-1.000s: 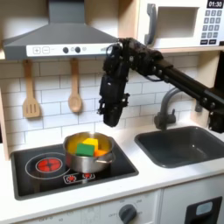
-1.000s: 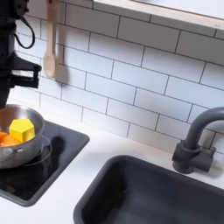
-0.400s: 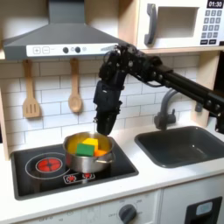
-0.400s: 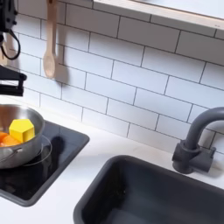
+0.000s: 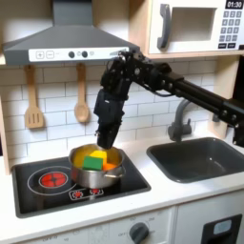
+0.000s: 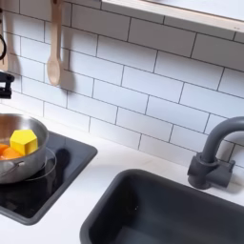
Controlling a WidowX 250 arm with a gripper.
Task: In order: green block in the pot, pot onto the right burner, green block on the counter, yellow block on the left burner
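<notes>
In the first exterior view the silver pot point(image 5: 96, 160) sits on the black cooktop's right burner. Inside it the green block point(image 5: 91, 164) lies toward the front, with the yellow block point(image 5: 96, 152) just behind it. My gripper point(image 5: 103, 139) points down just above the pot's back rim; it is nearly shut and holds nothing. The second exterior view has the pot point(image 6: 15, 145) at its left edge with the yellow block point(image 6: 23, 141) inside, and a bit of the gripper point(image 6: 4, 84) above it. The left burner point(image 5: 52, 177) is bare. The cream counter point(image 5: 181, 196) runs along the front.
A grey sink point(image 5: 196, 158) and a dark faucet point(image 5: 179, 118) lie to the first exterior view's right of the cooktop. A wooden spoon point(image 5: 82, 97) and spatula point(image 5: 33, 103) hang on the tiled wall behind. A range hood point(image 5: 67, 40) overhangs the burners.
My gripper has moved toward the first exterior view's left and lower, from beside the pot to just over its back rim. The pot and both blocks have stayed put.
</notes>
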